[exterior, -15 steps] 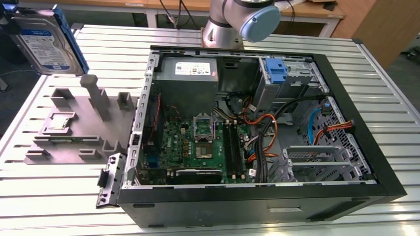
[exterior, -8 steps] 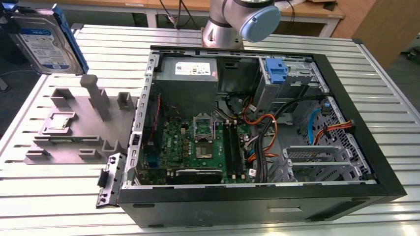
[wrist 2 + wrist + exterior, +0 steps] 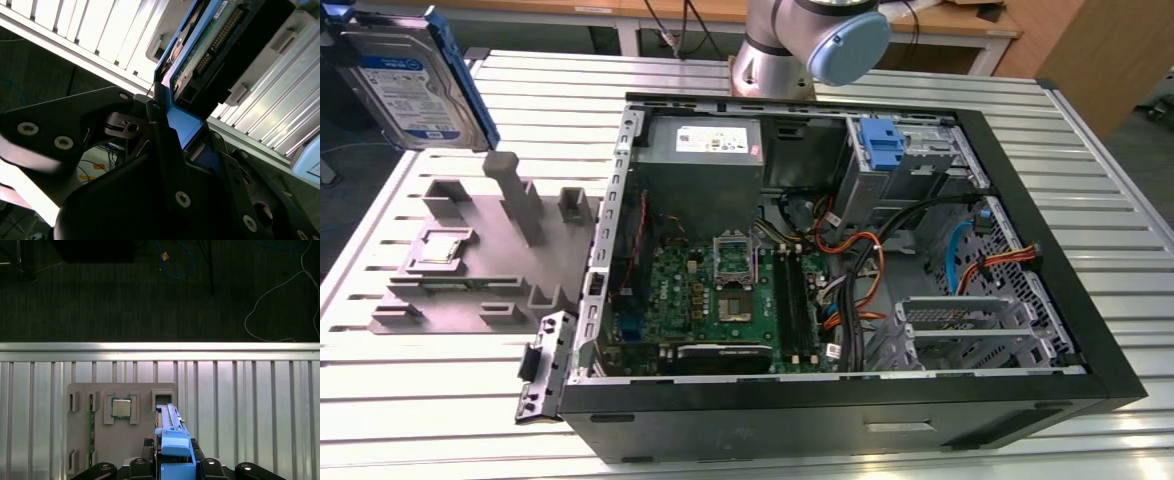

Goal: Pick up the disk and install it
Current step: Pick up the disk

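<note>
The disk [image 3: 407, 85], a silver drive with a white-and-blue label and blue rails, hangs upright in the air at the exterior view's far upper left, above the grey holder [image 3: 467, 260]. In the second wrist view my gripper [image 3: 181, 126] is shut on the disk [image 3: 210, 45], its black fingers [image 3: 156, 102] clamping the blue rail. In the first wrist view the disk's blue rail [image 3: 172, 440] stands between the gripper's [image 3: 175, 467] fingers, over the grey holder [image 3: 100, 440].
An open computer case [image 3: 1107, 385] lies on the slatted table [image 3: 440, 400], with a blue latch [image 3: 883, 145] at its drive bay and orange cables nearby. A small square chip [image 3: 440, 245] sits on the holder. The arm's base [image 3: 807, 40] stands behind the case.
</note>
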`<state>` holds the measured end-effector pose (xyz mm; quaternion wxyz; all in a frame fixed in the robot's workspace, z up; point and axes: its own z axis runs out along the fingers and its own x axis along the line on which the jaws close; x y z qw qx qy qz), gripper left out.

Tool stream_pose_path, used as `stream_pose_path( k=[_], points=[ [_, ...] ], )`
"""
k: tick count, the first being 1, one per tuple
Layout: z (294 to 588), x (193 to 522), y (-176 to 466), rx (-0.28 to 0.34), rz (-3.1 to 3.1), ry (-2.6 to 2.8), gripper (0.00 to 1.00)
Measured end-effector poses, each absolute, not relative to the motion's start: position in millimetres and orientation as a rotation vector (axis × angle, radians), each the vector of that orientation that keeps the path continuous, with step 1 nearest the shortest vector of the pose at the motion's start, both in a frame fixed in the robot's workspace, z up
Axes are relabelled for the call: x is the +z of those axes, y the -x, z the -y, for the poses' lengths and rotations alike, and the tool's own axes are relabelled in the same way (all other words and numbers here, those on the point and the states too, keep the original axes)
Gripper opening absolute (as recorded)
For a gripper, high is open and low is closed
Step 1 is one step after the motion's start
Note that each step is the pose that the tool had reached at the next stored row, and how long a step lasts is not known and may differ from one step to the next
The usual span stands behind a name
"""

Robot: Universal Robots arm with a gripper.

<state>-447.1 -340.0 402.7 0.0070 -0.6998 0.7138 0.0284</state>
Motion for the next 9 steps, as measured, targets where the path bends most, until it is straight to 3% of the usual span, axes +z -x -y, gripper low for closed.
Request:
stream_pose_path(
  k=[9],
  points=[
    [340.0,404.5,447.1,0.089,-2.232,2.189,0.37]
  ],
)
